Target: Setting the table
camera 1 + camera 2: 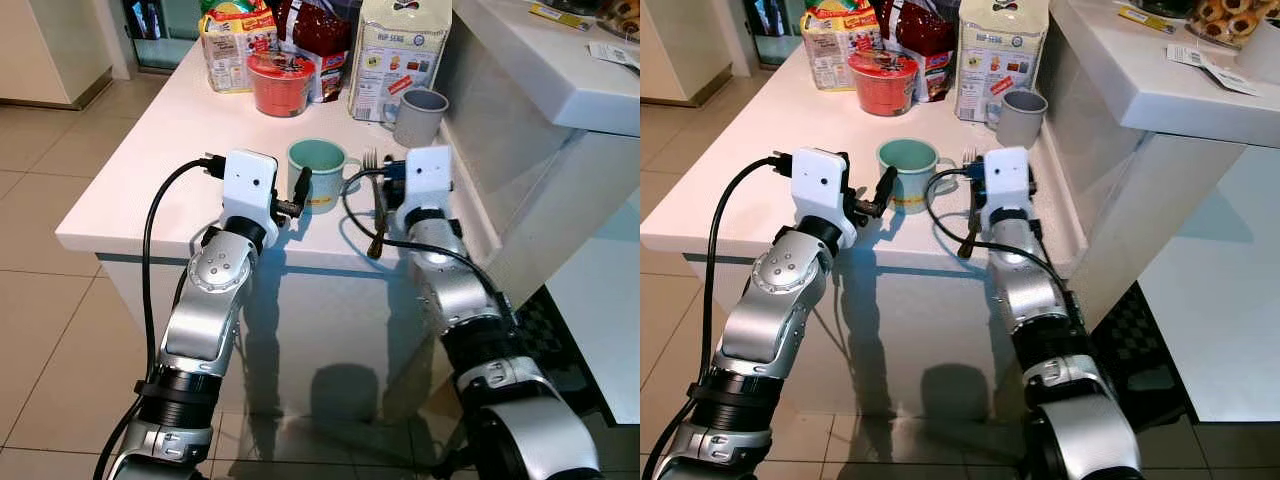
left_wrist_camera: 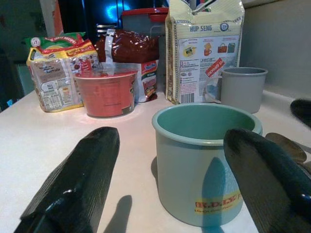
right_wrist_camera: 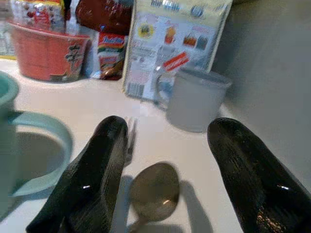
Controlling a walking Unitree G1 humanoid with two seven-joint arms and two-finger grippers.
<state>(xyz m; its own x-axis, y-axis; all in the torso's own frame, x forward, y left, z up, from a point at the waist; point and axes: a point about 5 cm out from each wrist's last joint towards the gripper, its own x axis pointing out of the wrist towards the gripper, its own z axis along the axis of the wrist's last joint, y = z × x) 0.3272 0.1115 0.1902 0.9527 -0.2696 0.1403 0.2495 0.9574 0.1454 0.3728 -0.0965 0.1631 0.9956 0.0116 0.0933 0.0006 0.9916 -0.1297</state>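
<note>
Counter [image 1: 150, 170] bears a teal mug [image 1: 315, 172] near its front edge, with a fork [image 1: 377, 200] and spoon [image 3: 151, 191] lying just at its 3 o'clock. Left gripper [image 2: 170, 184] hovers at the mug's 7 o'clock, fingers spread wide. Right gripper [image 3: 167, 170] hangs wide over the spoon, a grey cup [image 1: 418, 115] at 12 o'clock.

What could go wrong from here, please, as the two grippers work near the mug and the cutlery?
1. The left gripper is open with one finger in front of the green mug; pushing forward could shove or tip it.
2. The right gripper hangs open over the spoon and fork, which lie close together; closing might catch both or slide them.
3. The cutlery lies beside the mug's handle, so a slip may knock it.
</note>
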